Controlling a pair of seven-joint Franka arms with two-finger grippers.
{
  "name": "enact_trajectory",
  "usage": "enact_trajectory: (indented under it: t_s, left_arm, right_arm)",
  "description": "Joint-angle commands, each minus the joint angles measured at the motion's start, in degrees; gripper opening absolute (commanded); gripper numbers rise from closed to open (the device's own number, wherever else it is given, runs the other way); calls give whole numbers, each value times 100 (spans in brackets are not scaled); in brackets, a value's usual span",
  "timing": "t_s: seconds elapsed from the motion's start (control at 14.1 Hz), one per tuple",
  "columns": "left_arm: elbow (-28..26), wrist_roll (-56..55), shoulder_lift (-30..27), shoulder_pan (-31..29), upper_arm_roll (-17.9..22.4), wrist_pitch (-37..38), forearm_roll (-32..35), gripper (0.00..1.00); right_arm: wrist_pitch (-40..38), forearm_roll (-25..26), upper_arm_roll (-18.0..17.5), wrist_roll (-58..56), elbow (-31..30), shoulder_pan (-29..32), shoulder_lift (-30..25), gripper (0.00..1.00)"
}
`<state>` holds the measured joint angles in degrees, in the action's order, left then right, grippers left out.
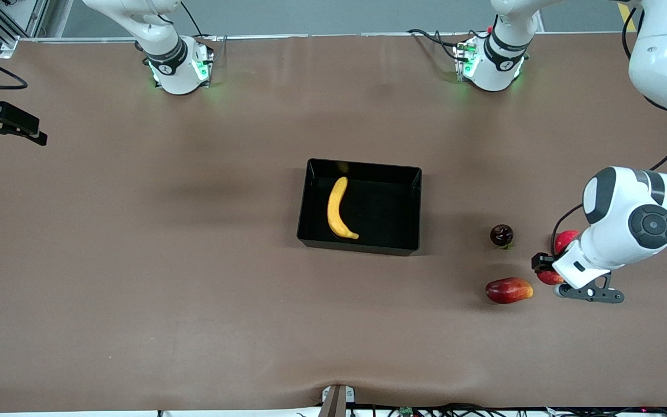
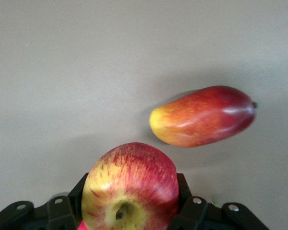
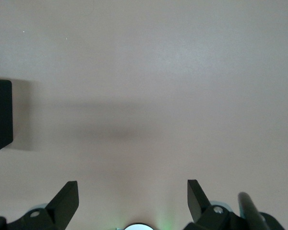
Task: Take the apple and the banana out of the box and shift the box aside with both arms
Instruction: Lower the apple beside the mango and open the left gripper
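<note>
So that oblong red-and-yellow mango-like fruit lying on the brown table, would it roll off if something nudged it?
Probably only a little. The oblong red-and-yellow mango-like fruit lies on its long side, so a nudge would likely rock or spin it rather than send it rolling far. Its glossy skin looks smooth, so fingers might slip on it. It looks firm, not floppy.

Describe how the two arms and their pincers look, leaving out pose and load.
Both arms are white with dark grey joint bands; the left arm has a round grey end cap and a black cable. Bases glow green. The left pincer and right pincer are black with bolted fingers.
</note>
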<state>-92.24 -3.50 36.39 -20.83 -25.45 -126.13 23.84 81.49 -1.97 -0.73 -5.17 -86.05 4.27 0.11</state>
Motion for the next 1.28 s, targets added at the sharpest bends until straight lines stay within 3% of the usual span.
enact_trajectory:
  t_s: [0.0, 0.14, 0.35, 0.92, 0.99, 1.06, 1.14, 1.21]
  left_arm:
    - [477, 331, 464, -184, -57, -35, 365, 0]
    - [531, 394, 675, -185, -57, -271, 489, 0]
    - [575, 639, 983, -133, 320, -693, 525, 0]
    - [593, 833, 1168, -141, 488, -1010, 525, 3]
    - [593, 816, 1168, -141, 488, -1010, 516, 40]
    - [593, 772, 1168, -158, 488, -1010, 455, 82]
    - [593, 815, 1151, -193, 488, -1010, 463, 100]
    - [593, 781, 1116, -194, 488, -1010, 437, 100]
  right_arm:
    - [-54, 56, -24, 25, 88, 30, 24, 100]
    - [-54, 56, -24, 25, 88, 30, 24, 100]
    - [-54, 56, -24, 25, 88, 39, 24, 100]
    - [-54, 56, -32, 25, 88, 39, 24, 100]
    - [-54, 56, -24, 25, 88, 39, 24, 100]
    - [-54, 56, -32, 25, 88, 48, 24, 100]
    - [-54, 56, -24, 25, 88, 39, 24, 100]
    - [-54, 56, -24, 25, 88, 39, 24, 100]
